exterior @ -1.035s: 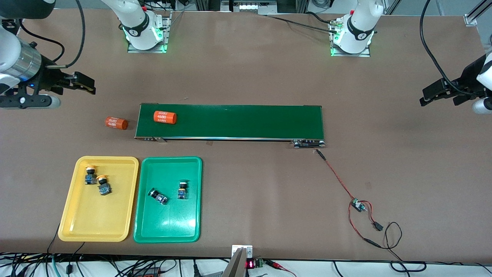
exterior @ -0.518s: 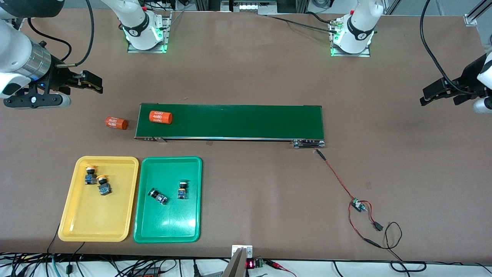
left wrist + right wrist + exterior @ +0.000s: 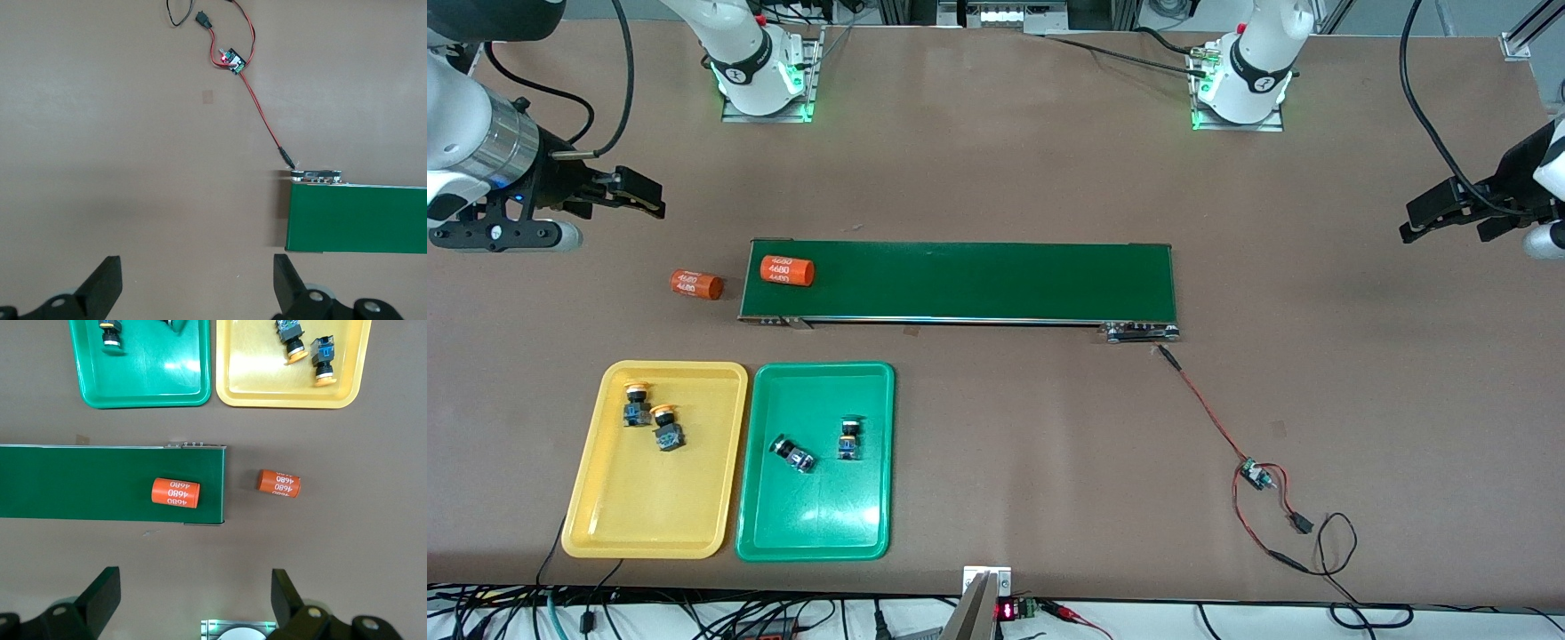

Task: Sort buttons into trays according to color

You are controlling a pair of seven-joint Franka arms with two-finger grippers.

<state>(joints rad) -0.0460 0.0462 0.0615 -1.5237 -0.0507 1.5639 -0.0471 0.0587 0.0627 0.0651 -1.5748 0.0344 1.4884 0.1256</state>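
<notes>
Yellow-orange caps top the two buttons (image 3: pixel 651 414) lying close together in the yellow tray (image 3: pixel 609 520), toward the end of that tray farther from the front camera. The two green-capped buttons (image 3: pixel 818 444) lie in the green tray (image 3: pixel 818 533) just beside it, one tipped on its side and the other a little apart from it, toward the left arm's end of the counter. Both trays sit side by side, nearly touching, near the counter (image 3: pixel 1005 178) edge closest to the front camera, at the right arm's end. Farther from that camera than the trays lies the long dark green conveyor belt (image 3: pixel 996 280), with one orange cylinder (image 3: pixel 786 270) (printed "4680") resting on its end nearest the right arm. A second orange cylinder (image 3: pixel 695 284) lies on the bare counter just off that same end. A small circuit board (image 3: pixel 1256 474) with red and black wires sits near the belt's other end, closer to the front camera. The right gripper (image 3: pixel 640 197) hangs over the bare counter at the right arm's end, its jaws spread wide and holding nothing. The left gripper (image 3: pixel 1418 222) hangs over the counter at the left arm's end, jaws likewise wide apart and empty.
</notes>
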